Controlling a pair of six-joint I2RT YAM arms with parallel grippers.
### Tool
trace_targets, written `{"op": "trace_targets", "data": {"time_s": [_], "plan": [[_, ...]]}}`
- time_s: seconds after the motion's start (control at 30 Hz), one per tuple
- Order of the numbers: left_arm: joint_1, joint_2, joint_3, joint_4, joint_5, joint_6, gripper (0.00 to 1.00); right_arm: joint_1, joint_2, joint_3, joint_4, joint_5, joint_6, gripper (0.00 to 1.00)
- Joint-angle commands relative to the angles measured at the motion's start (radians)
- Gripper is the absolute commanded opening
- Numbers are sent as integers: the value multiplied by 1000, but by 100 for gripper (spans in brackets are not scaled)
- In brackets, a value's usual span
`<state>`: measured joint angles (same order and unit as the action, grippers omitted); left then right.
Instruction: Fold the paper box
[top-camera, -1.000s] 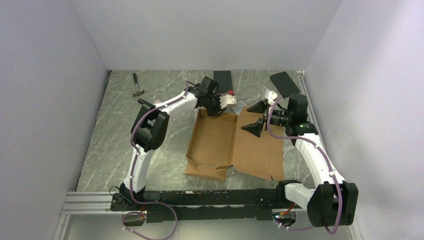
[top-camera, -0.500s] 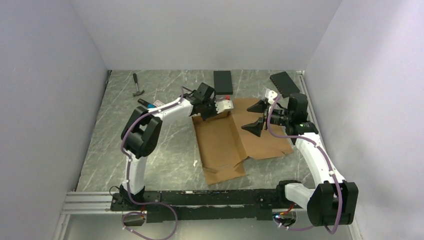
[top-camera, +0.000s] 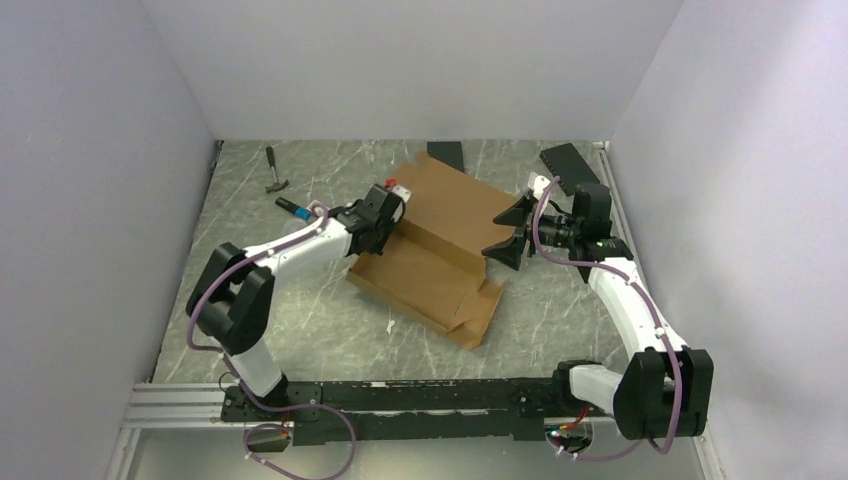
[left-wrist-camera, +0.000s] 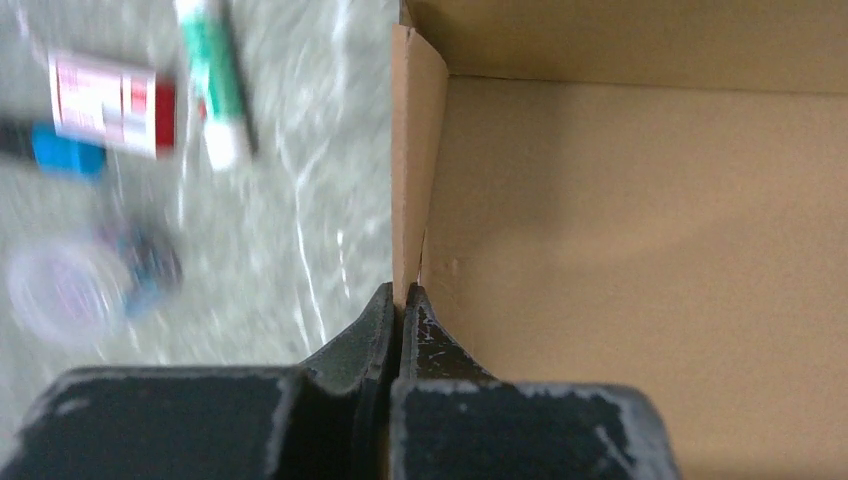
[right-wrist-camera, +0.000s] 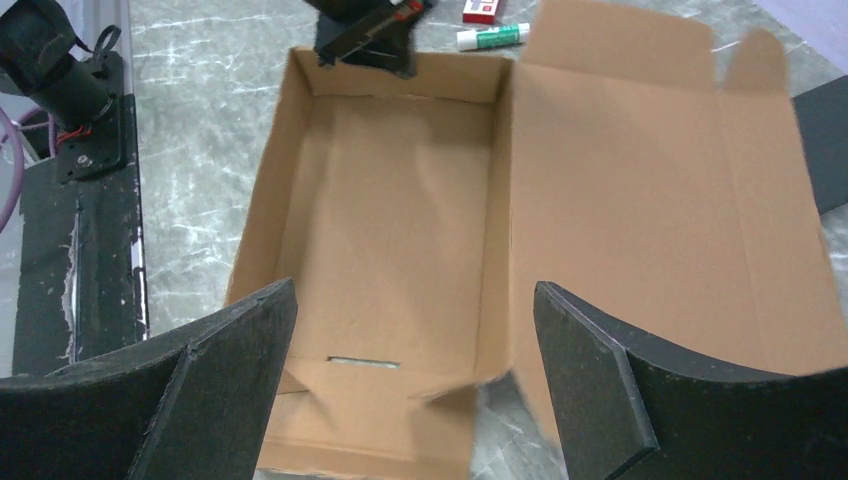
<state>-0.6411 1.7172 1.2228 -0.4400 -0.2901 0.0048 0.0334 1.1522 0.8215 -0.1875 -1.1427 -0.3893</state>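
While left jaws clench the paper box wall, right jaws gape on a raised, bent arm.

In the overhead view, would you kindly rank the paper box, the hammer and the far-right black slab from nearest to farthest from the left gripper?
1. paper box: centre of the table, its end wall pinched in the left gripper.
2. hammer: back left, near the wall.
3. black slab: back right corner, across the box.
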Motion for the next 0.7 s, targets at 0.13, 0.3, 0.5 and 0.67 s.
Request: {"op": "trace_targets", "data": {"time_s": [0.13,0.3,0.5,0.67], "plan": [[-3,-126,-125,-180,-318,-759,0,17,27,39,28,28,57,92],[-38,-128,-132,-331,-413,-1058,0,58,79,35,66,203,132,91],[-122,-85,-135,-433,-493,-1268,0,96,159,59,56,422,187,88],[-174,-22,-124,-482,-531,-1359,0,102,220,59,68,523,188,87]]}}
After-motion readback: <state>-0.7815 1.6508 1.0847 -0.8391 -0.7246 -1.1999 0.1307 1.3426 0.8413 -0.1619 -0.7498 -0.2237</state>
